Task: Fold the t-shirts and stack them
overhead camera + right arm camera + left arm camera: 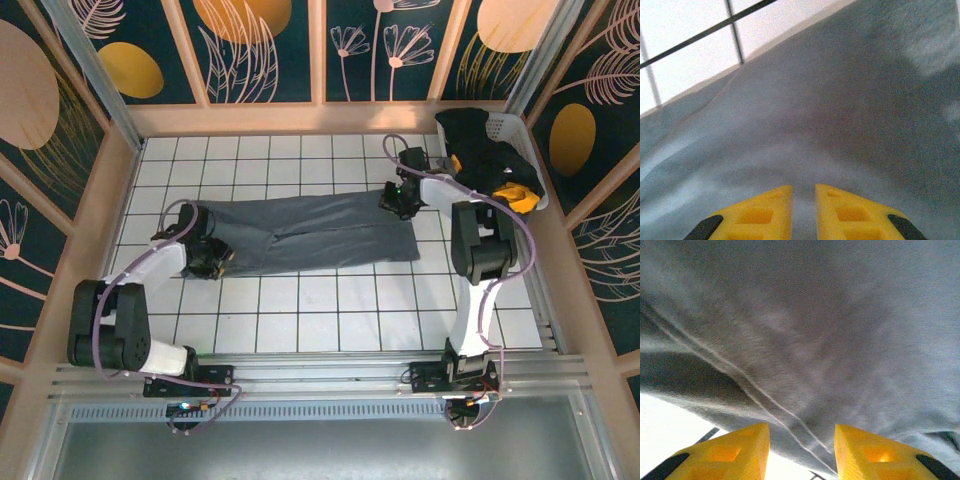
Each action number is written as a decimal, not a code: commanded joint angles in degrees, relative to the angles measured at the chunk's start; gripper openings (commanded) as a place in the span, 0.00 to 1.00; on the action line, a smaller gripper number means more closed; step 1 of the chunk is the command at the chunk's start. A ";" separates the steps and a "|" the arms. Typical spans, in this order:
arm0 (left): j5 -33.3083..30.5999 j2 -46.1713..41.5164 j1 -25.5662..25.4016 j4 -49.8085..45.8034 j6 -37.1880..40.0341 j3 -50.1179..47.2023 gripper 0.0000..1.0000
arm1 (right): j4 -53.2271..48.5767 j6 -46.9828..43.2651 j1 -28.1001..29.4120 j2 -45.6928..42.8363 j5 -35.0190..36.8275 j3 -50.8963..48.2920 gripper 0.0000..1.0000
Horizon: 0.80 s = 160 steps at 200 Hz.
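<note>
The grey pair of trousers is lying stretched across the desk, the right tool pinching one end, the left tool hovering spread at the other, apparently flattening it for folding.

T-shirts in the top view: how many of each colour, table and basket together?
1 black t-shirt, in the basket
1 orange-yellow t-shirt, in the basket
Total: 2
</note>
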 commanded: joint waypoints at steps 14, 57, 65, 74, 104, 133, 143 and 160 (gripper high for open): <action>0.26 7.94 0.20 7.34 -3.11 1.50 0.36 | -8.39 -3.05 0.12 7.21 5.95 6.93 0.15; -4.92 21.18 2.24 7.58 0.99 12.15 0.32 | -12.18 -0.16 0.01 3.54 11.74 -1.44 0.17; -5.34 24.07 2.87 6.89 2.05 16.17 0.32 | -12.31 1.05 0.10 1.81 12.09 -4.26 0.19; -5.21 27.72 3.31 5.46 3.63 21.59 0.32 | -12.98 2.42 0.37 0.02 12.75 -7.54 0.20; -1.66 41.80 3.02 2.36 6.07 42.33 0.34 | -14.11 8.59 3.70 -9.21 14.07 -21.14 0.22; 5.78 54.27 -0.01 3.50 3.89 60.77 0.35 | -14.80 13.88 11.76 -16.51 7.82 -32.23 0.24; 8.17 58.44 -1.71 3.03 2.98 67.50 0.35 | -14.18 15.59 15.22 -18.53 3.93 -35.40 0.25; 9.93 65.36 -4.80 0.09 1.83 79.30 0.35 | -12.51 17.49 21.49 -20.41 -3.08 -38.36 0.26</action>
